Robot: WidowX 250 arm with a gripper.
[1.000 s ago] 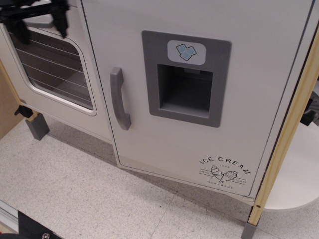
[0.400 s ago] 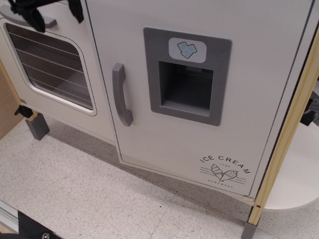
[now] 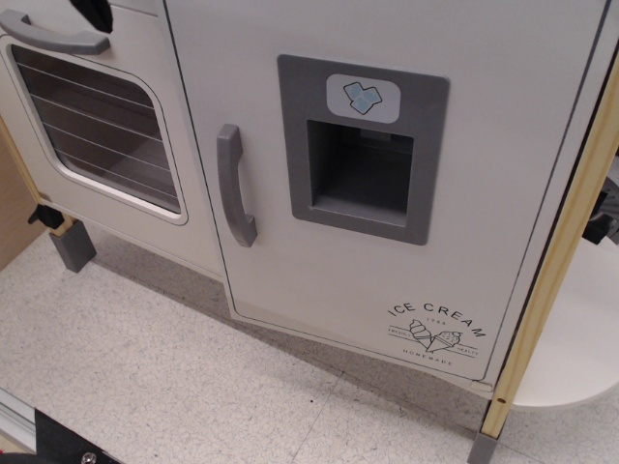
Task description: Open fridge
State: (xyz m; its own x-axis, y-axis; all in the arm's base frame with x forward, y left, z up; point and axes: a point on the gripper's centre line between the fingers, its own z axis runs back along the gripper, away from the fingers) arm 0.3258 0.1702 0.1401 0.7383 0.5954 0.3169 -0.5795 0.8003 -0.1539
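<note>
The fridge door (image 3: 290, 261) is large and light grey. It has a vertical grey handle (image 3: 235, 185) on its left side, a dark-grey ice-dispenser recess (image 3: 360, 174) with an ice-cube icon (image 3: 363, 98), and an "ICE CREAM" print (image 3: 437, 333) at the lower right. Its lower left corner stands a little proud of the cabinet. Only a black sliver of my gripper (image 3: 97, 10) shows at the top left edge, above the oven, well left of the fridge handle. The tip of one finger is in view.
The light-grey oven door (image 3: 97, 126) with a wire-rack window and horizontal handle (image 3: 53, 37) is at the left. A wooden side post (image 3: 556, 261) borders the fridge on the right. A white rounded shelf (image 3: 571, 358) lies beyond it. Speckled floor (image 3: 145, 387) lies below.
My gripper has risen from in front of the oven's top left and is almost out of the frame. The fridge door has shifted very slightly to the right.
</note>
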